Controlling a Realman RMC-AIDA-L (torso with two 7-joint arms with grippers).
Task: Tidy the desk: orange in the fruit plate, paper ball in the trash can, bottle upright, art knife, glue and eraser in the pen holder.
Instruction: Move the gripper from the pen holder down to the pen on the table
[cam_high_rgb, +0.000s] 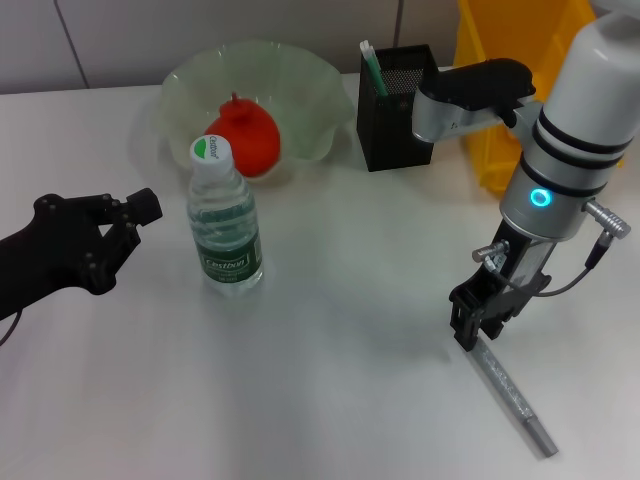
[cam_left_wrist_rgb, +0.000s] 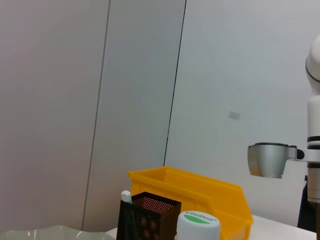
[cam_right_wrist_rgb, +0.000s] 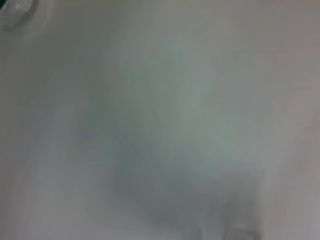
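Pickup of the art knife (cam_high_rgb: 515, 395) is, in my judgement, the step in hand. It lies flat on the bench (cam_high_rgb: 330, 400), well apart from the pen holder (cam_high_rgb: 397, 92) on the near side. My right end effector (cam_high_rgb: 476, 322) is at the knife's upper end, fingers pointing down, touching or just short of it; I cannot tell whether they have clenched on it.

To do this well, I should grip across the narrow handle, squarely, lift without dragging, then tip it upright over the pen holder.

My left end effector (cam_high_rgb: 122, 228) hangs closed and empty beside the bottle (cam_high_rgb: 225, 215). The bottle stands upright near the fruit plate (cam_high_rgb: 300, 75), which holds the orange (cam_high_rgb: 245, 138). The trash can (cam_high_rgb: 500, 110) sits just to the right of the pen holder.
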